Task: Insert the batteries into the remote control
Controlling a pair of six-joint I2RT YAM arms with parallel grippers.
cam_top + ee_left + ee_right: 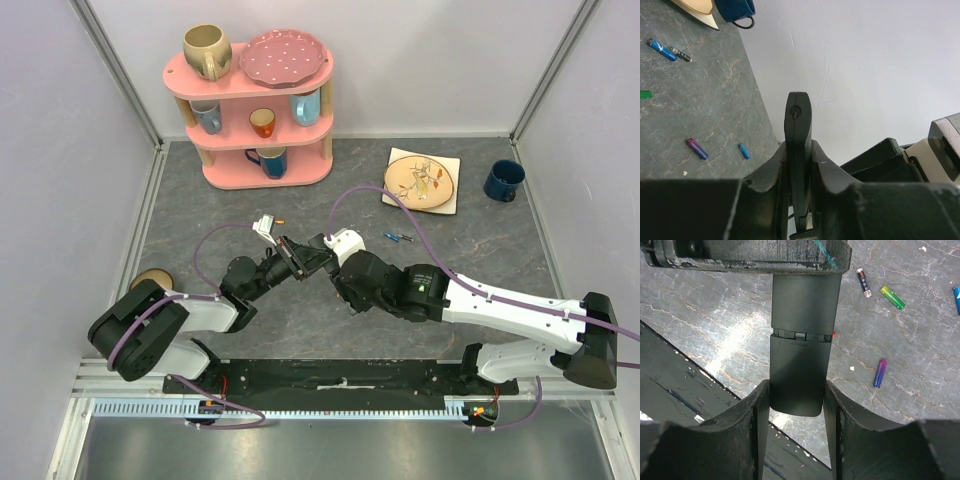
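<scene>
A: Where to look for the remote (800,355)?

B: Centre of the overhead view, held above the table (200,200) between the left gripper (798,150) and the right gripper (799,392), nose to nose.

A: And on the left side?

B: Closed as far as possible, pinching the flat faces of one end. Seen edge-on there, standing upright in the middle of the left wrist view.

A: On the right side?

B: About half closed, straddling the other end at the bottom centre of the right wrist view, with fingers (762,410) against both long edges. Looks like contact on both sides, though hard to judge how firm from this angle.

A: Any sign of the batteries (892,297)?

B: Loose on the table, apart from the remote. In the right wrist view: a dark battery (864,281) beside a yellow-green battery (892,297) at the upper right, a purple battery (880,373) lower down just right of the remote, a blue battery (957,292) cut off by the right edge.

A: Anything else around?

B: In the overhead view, a pink shelf (250,90) with cups and a dish at the upper left. At the upper right, a plate (420,178) on a napkin and a blue mug (503,180).
</scene>
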